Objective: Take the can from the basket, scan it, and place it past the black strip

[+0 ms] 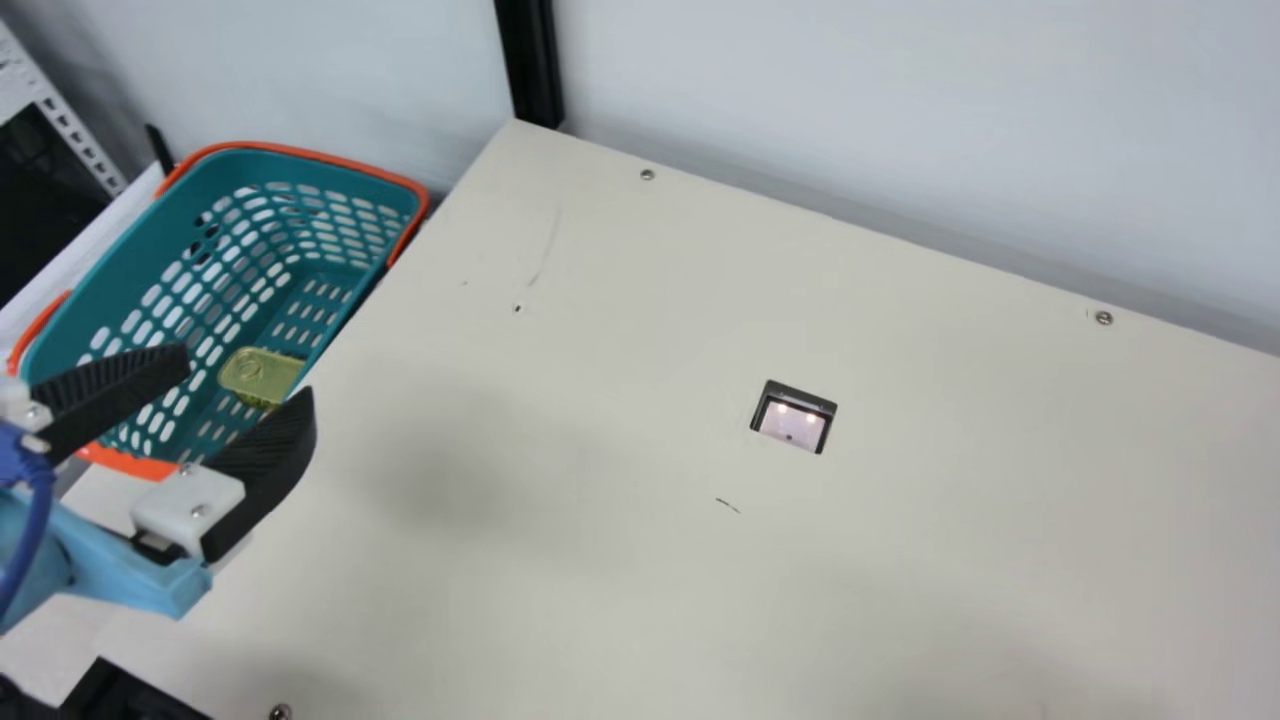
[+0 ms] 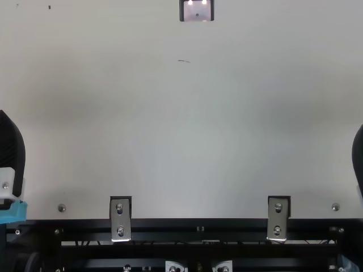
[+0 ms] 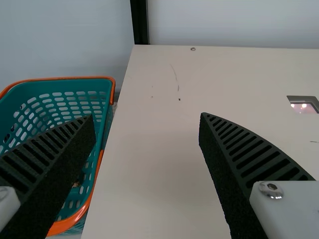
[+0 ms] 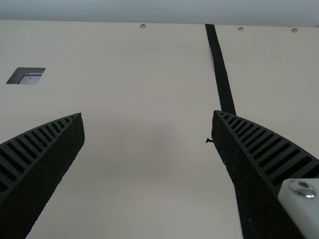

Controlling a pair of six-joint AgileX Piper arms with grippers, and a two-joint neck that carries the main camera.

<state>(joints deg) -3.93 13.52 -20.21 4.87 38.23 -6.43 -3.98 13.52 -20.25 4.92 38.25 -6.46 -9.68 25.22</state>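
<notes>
cream tabletop, with the grasp to make at nine o'clock

body: between nine and ten o'clock in the main view sits the teal basket, and the can lies inside it near the table-side wall, pale yellow-green face up. the left gripper is spread wide with nothing between its fingers; how high it hangs over the basket i cannot tell. picking up looks like the step in hand. in its wrist view one finger overlaps the basket and the other the table, so i would ease it toward nine o'clock before lowering, or a finger may land on the orange rim. best to straddle the can squarely, go low, close gently and lift straight up until clear of the wall.

between three and four o'clock in the main view, the scanner window wants the can's code turned toward it. at three o'clock in the top view, the right gripper is also parted and empty; past the black strip is where the can should end up.
</notes>
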